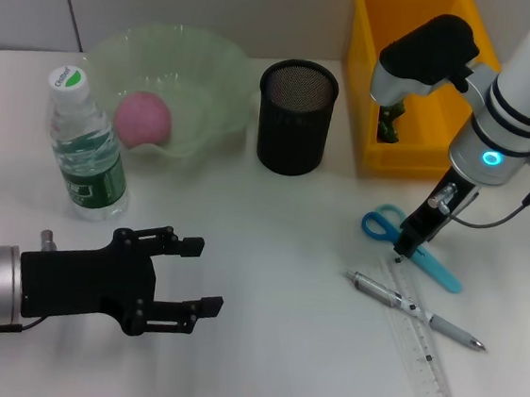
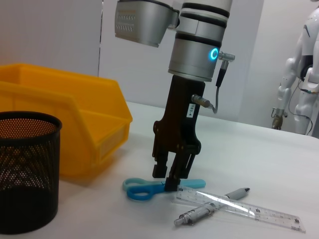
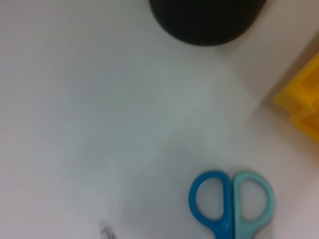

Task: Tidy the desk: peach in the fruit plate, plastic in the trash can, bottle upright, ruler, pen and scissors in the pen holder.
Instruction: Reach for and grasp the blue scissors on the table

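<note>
Blue scissors lie flat on the white desk, also seen in the left wrist view and in the right wrist view. My right gripper points straight down, part open just above the scissors on the blade side of the handles. A silver pen lies across a clear ruler beside them. The black mesh pen holder stands mid-desk. A pink peach rests in the green fruit plate. The bottle stands upright. My left gripper hovers open at front left. The plastic is out of view.
The yellow bin stands at the back right, close behind my right arm, with a dark item inside. A white humanoid figure stands far off beyond the desk.
</note>
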You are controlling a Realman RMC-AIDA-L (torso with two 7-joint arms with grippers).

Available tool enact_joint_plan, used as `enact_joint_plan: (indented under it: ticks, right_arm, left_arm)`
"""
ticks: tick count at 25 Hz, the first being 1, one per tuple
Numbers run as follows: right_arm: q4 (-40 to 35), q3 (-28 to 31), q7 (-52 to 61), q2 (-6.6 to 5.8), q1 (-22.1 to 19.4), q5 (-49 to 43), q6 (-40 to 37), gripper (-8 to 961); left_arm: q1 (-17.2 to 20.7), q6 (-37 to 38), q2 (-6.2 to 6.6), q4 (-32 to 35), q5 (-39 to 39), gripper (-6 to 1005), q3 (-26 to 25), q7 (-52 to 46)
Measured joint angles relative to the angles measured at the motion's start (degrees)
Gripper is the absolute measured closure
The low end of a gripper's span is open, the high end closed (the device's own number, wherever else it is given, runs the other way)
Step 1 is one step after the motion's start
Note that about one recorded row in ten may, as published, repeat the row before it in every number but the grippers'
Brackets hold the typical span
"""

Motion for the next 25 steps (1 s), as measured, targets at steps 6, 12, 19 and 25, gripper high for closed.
enact_joint_plan:
  ticks: [6, 12, 19, 25]
  right_arm:
    - [0.36, 0.06, 0.04, -0.03, 0.12, 0.00, 0.06, 555]
    - [0.35, 0.01, 0.03, -0.03, 0.17, 0.00, 0.11, 594]
    - [0.40, 0.14, 0.03, 0.00, 0.18, 0.00, 0.14, 609]
    - [0.43, -0.01, 0.03, 0.01, 0.18, 0.00, 0.15, 622]
  left_arm:
    - [0.00, 0.00, 0.04, 0.06, 0.00, 208, 0.00, 0.00]
    - [-0.07, 0.00, 0.07, 0.09, 0.00, 208, 0.00, 0.00]
    - [-0.09, 0.00, 0.09, 0.09, 0.00, 208, 0.00, 0.00]
    - [-0.12, 0.00, 0.09, 0.09, 0.00, 208, 0.00, 0.00]
